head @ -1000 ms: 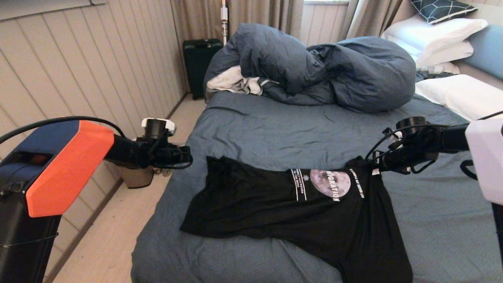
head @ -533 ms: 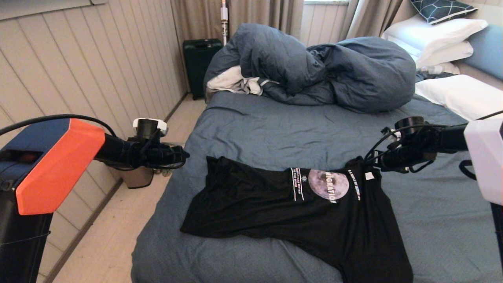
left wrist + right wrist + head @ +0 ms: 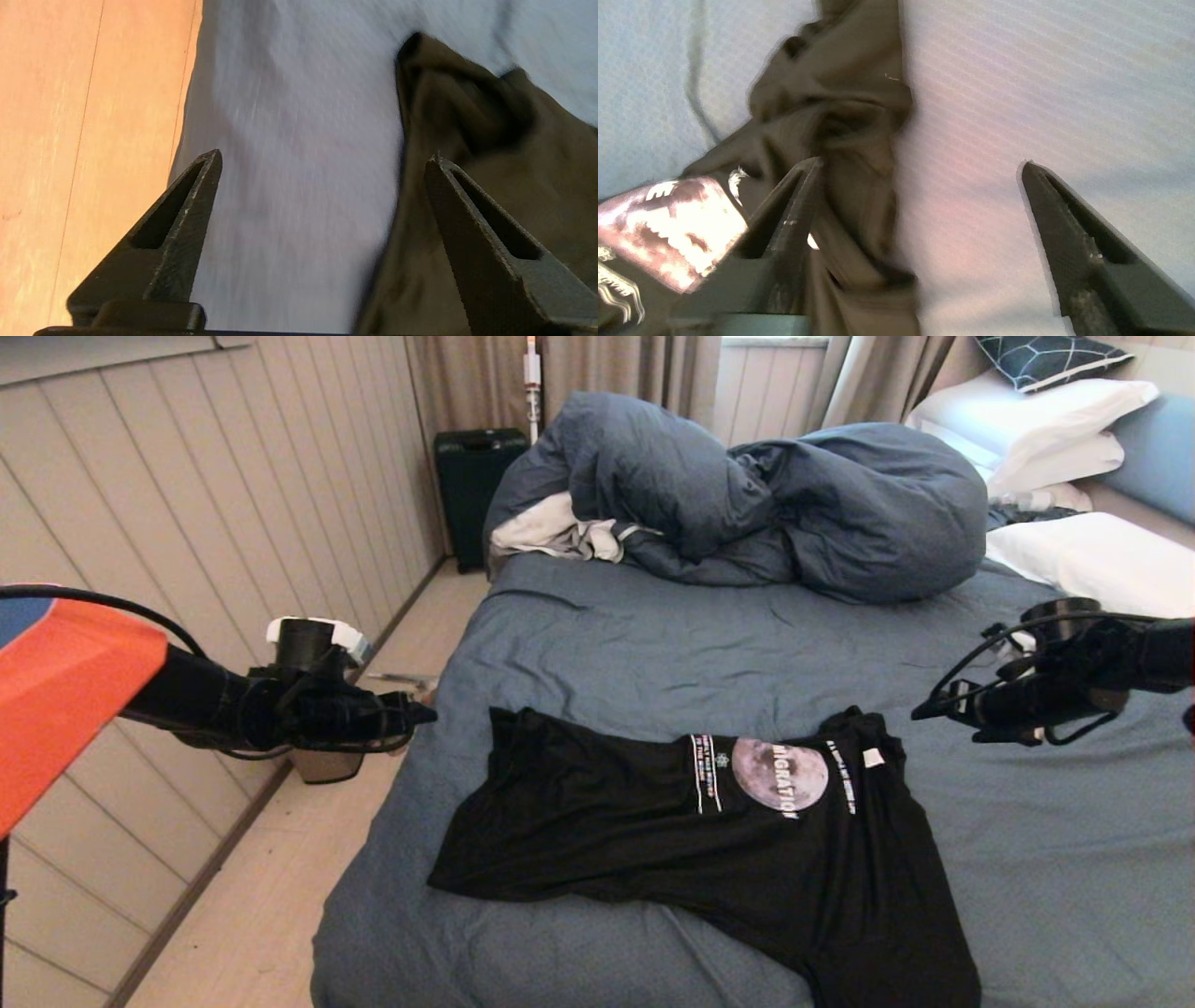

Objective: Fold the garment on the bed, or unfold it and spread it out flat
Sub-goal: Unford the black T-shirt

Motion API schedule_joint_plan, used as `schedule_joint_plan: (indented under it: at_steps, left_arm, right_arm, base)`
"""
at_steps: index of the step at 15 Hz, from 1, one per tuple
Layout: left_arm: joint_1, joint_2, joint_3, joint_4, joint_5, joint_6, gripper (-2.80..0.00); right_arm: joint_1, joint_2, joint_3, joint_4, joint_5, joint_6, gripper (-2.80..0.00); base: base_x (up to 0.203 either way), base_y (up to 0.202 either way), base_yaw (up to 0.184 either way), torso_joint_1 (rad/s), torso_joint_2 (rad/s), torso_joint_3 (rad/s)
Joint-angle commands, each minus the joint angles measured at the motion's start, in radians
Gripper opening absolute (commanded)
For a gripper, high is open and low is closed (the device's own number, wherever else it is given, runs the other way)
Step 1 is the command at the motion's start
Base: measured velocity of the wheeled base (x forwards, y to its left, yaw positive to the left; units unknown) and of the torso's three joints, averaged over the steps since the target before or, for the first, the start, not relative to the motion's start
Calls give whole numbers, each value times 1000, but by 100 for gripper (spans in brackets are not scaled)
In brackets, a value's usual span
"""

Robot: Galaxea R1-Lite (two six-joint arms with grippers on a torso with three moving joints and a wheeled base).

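I see the garment (image 3: 709, 849) lying print-up on the bed (image 3: 653, 644), its 2 o'clock part bunched. Left gripper (image 3: 425, 712) at 9 o'clock and right gripper (image 3: 920, 712) at 3 o'clock both gape wide, empty. Folding looks undone.

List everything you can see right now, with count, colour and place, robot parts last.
T-shirt: one, black, moon print, near end of bed.
Bed: one, slate-blue sheet.
Duvet: one, slate-blue, bunched at far side.
White-grey cloth: one, under duvet's left edge.
Pillows: several white, one dark patterned, far right.
Suitcase: one, dark, by wall.
Left gripper: open, left of shirt.
Right gripper: open, right of shirt collar.
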Motion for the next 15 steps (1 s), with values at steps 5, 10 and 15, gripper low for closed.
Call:
schedule_joint_plan:
  at_steps: [5, 10, 15]
  left_arm:
    - [-41, -147, 350, -221, -25, -6, -280]
    - [-96, -45, 437, -379, -16, -3, -280]
    - [-128, 28, 389, -337, 85, -15, 0]
  right_arm:
    - [-11, -257, 499, -42, 98, -97, -280]
    - [-12, -334, 850, -336, 153, -160, -280]
    - [-6, -326, 882, -344, 154, -162, -280]
  base:
    - [0, 0, 0, 0, 0, 0]
    - [0, 0, 0, 0, 0, 0]
    - [0, 0, 0, 0, 0, 0]
